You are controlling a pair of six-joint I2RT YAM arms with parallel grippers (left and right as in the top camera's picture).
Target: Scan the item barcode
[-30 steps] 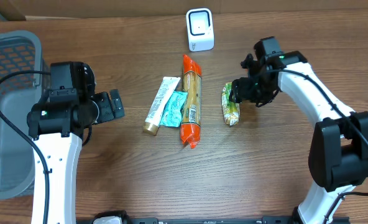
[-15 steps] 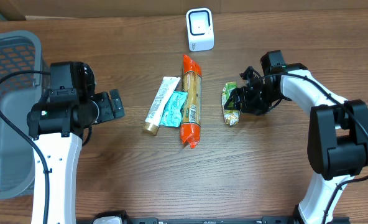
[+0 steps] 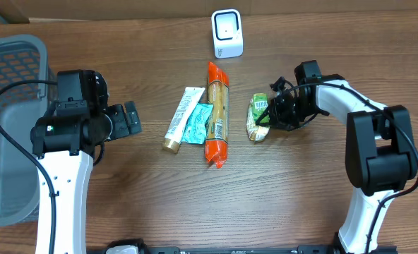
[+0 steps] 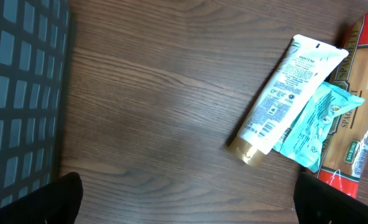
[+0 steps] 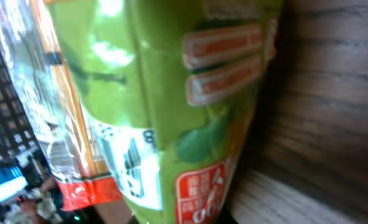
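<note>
Right gripper (image 3: 272, 115) jaws pinch the green packet (image 3: 257, 120); I lift it gently, barcode toward the scanner (image 3: 227, 33). Left gripper (image 3: 130, 118) jaws gape.

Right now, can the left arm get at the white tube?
Probably yes. The left gripper stands open, facing the white tube, with only bare table between them.

On the table (image 3: 124, 197), a tube (image 3: 179, 118), sachet (image 3: 196, 124), spaghetti pack (image 3: 217, 113) and packet (image 3: 258, 118) lie in a row, left to right. The scanner (image 3: 227, 33) stands behind them. The basket (image 3: 11, 127) sits far left.
</note>
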